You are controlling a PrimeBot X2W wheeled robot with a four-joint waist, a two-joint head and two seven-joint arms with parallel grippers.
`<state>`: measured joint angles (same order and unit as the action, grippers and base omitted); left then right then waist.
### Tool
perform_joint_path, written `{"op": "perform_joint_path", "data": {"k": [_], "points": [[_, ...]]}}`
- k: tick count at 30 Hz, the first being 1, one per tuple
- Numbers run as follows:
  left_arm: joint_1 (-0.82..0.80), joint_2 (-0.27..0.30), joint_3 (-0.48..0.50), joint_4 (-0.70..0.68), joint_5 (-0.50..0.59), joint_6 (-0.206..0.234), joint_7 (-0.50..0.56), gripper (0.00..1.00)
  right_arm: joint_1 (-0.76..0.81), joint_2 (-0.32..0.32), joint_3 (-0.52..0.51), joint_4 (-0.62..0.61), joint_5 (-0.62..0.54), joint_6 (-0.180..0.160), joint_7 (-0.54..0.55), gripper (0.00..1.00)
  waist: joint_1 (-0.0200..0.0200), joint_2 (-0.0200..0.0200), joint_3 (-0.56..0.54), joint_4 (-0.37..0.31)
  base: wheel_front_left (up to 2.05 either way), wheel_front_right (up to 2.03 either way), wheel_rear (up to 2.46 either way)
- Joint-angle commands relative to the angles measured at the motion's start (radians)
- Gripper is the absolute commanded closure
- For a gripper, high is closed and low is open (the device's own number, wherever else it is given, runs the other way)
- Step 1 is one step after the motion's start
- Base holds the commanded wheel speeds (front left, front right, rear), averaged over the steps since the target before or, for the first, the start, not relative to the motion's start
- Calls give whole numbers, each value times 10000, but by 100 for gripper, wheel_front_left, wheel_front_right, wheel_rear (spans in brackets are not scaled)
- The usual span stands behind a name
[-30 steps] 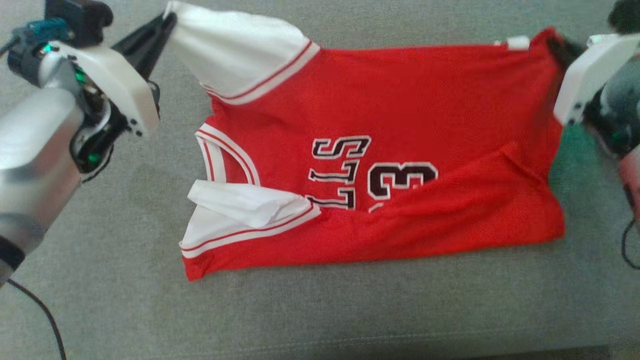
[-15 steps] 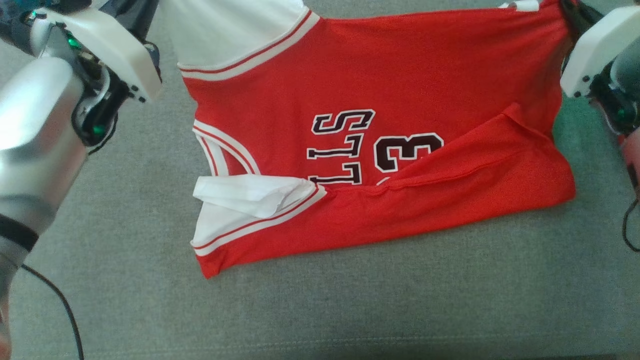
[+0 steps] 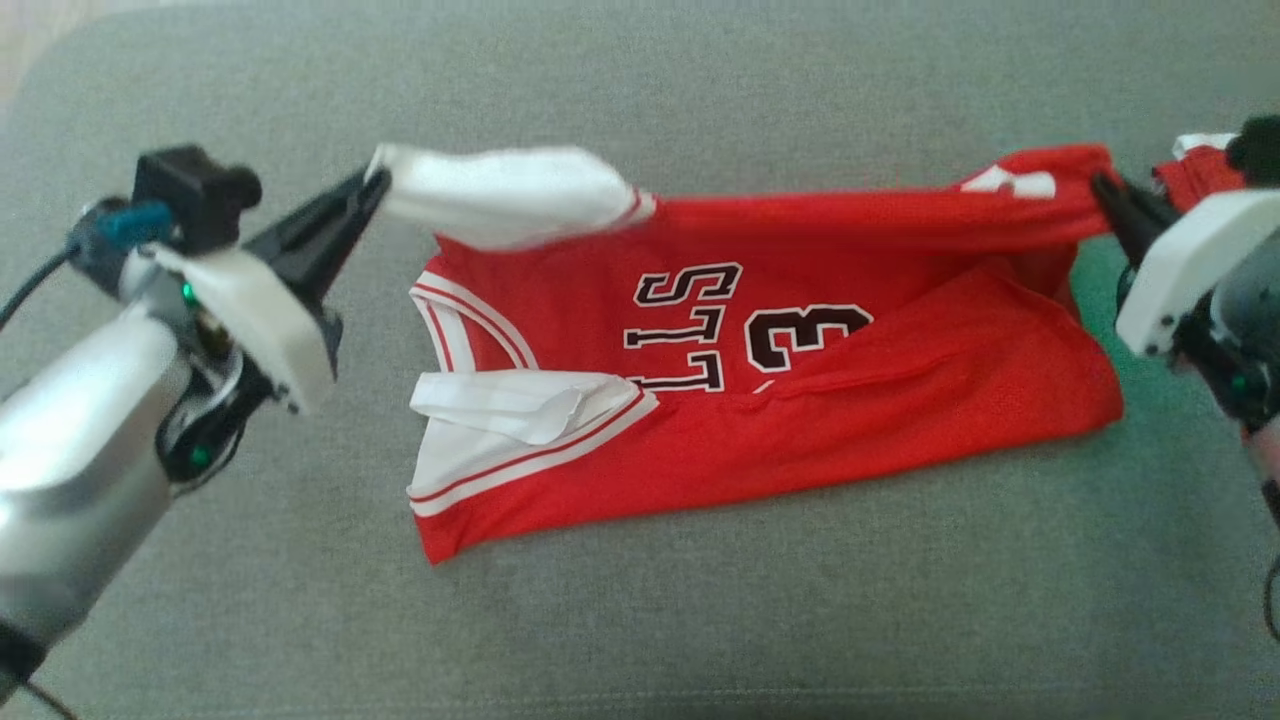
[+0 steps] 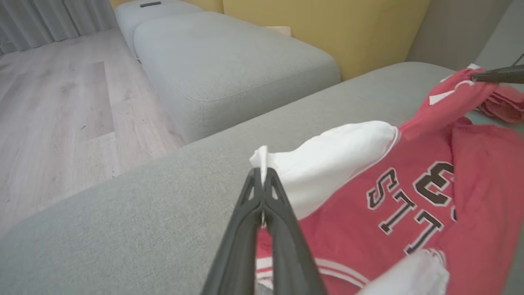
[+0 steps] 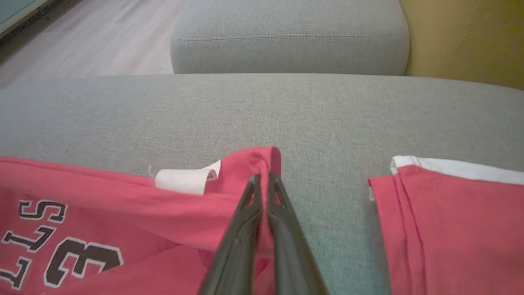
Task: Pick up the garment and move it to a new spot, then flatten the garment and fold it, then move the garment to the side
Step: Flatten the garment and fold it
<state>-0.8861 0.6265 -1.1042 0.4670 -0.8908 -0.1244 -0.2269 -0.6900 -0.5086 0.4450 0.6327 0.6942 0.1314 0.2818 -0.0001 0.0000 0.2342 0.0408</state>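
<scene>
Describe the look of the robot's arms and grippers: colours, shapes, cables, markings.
The left gripper and right gripper each have two long, tapering black fingers on a white wedge-shaped shell. The left forearm is a silver-grey cylinder with green lights, a black camera block and a teal cable plug.

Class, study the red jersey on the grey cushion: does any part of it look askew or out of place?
Yes. The jersey is not flat: a red flap lies folded over its printed number, and the near white sleeve is crumpled back on itself. The left gripper and right gripper pinch its raised far edge.
</scene>
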Motion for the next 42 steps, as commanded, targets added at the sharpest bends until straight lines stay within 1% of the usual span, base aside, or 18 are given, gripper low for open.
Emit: {"op": "perform_joint_path", "data": {"k": [1,5,10,15,18,24,28,33,34,35,36,37,39,41,42], "points": [[-206,620,407,-281,-127,-26,45,100,206,-257,-23,-395,88,-7,73,100,1,0,-126,-15,0,0,0],[478,1270,138,-1335,-400,-30,513,100,928,-526,-183,-919,233,-7,478,100,1,0,-352,-4,0,0,0],[1254,2028,-249,-2680,-960,-42,1223,100,1726,-752,-347,-1499,421,-7,1350,100,1,0,-516,16,0,0,0],[1675,2535,-515,-3601,-1393,-45,1809,100,2295,-918,-547,-1950,402,-7,2047,100,1,0,-595,39,0,0,0],[1810,2649,-673,-3919,-1436,-20,2059,100,2571,-980,-617,-2205,387,-7,2573,100,1,0,-626,34,0,0,0],[2010,2650,-896,-4233,-1493,8,2318,100,2967,-1110,-792,-2830,250,-7,3621,100,1,0,-684,-34,0,0,0],[2146,2600,-1041,-4277,-1654,0,2574,100,3175,-1117,-911,-3119,187,-7,4114,100,1,0,-702,-92,0,0,0],[2286,2432,-1143,-4143,-1785,-4,2710,100,3434,-1017,-1124,-3190,14,-7,4335,100,1,0,-735,-152,0,0,0],[2320,2388,-1157,-4110,-1814,6,2723,60,3489,-966,-1167,-3182,-33,-7,4378,44,1,0,-757,-172,0,0,0],[2351,2357,-1168,-4077,-1824,27,2723,24,3540,-888,-1258,-3142,-41,-7,4445,0,1,0,-785,-199,0,0,0],[2368,2342,-1175,-4040,-1782,70,2696,0,3572,-828,-1288,-3173,-65,-7,4505,0,1,0,-815,-229,0,0,0],[2368,2342,-1175,-4040,-1782,70,2696,0,3572,-828,-1288,-3173,-65,-7,4505,0,1,0,-815,-229,0,0,0],[2394,2325,-1121,-3923,-1720,221,2541,0,3593,-698,-1446,-3271,-81,-7,4533,0,1,0,-893,-307,0,0,0],[2383,2303,-936,-3779,-1664,478,2211,0,3554,-556,-1659,-3451,-154,-7,4319,0,1,0,-983,-396,0,0,0],[2382,2274,-793,-3683,-1661,674,1986,0,3538,-463,-1771,-3521,-192,-7,4199,0,1,0,-1034,-450,0,0,0]]}}
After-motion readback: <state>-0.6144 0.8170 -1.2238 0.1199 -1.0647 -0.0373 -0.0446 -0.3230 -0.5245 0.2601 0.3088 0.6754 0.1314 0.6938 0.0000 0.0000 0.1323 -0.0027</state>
